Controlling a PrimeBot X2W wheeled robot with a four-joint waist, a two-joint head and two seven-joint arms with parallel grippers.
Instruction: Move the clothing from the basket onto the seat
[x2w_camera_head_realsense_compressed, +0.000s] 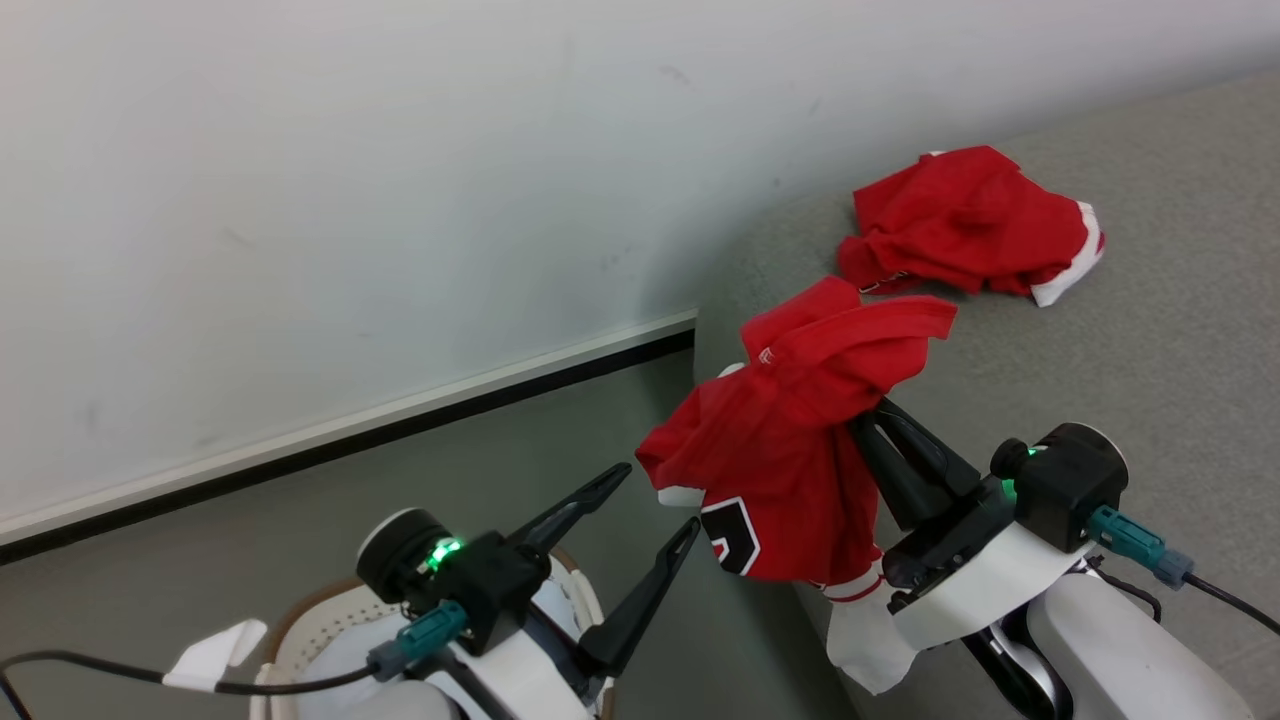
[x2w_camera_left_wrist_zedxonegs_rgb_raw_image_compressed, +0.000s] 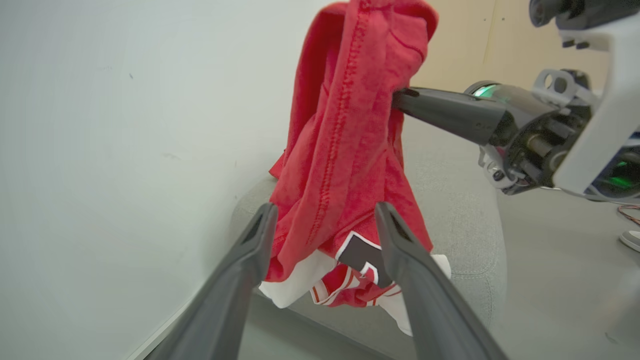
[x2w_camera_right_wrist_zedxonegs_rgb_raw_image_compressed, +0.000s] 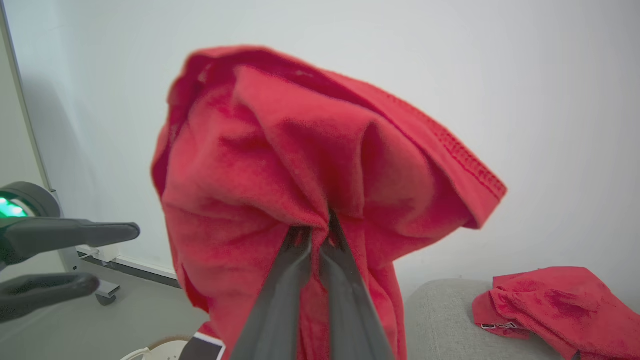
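A red garment with white panels and striped trim hangs in the air beside the grey sofa's end. My right gripper is shut on its upper folds; the cloth drapes over the fingertips. My left gripper stands open just left of the hanging garment, its fingers apart and holding nothing. The cream basket's rim shows under the left arm. A second red garment lies crumpled on the sofa seat, also visible in the right wrist view.
A white wall with a pale baseboard runs behind. Grey floor lies between the basket and the sofa's rounded end. The basket is pale inside.
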